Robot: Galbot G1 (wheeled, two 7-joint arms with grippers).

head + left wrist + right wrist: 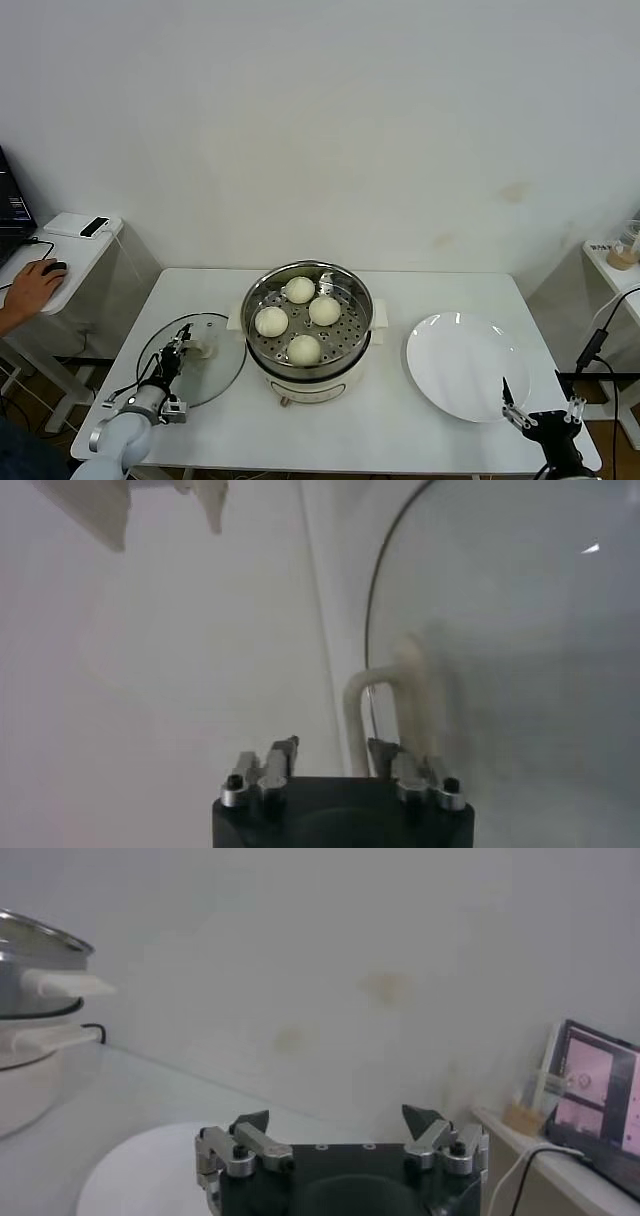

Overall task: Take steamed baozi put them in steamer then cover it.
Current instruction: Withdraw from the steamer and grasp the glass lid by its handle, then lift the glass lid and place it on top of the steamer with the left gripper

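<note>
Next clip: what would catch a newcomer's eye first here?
The shiny steamer at the table's centre, with four steamed baozi on its perforated tray. To its left the glass cover lies flat on the table, and the left claw is at its cream handle. To the right lies a bare white plate, with the right claw open at its near edge.

Cream-white baozi (pixel 300 290), shiny steel steamer (pixel 258 300)

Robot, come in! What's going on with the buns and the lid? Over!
Left gripper at lid handle. Right gripper open by plate. Four buns in steamer. Nothing blocking.
</note>
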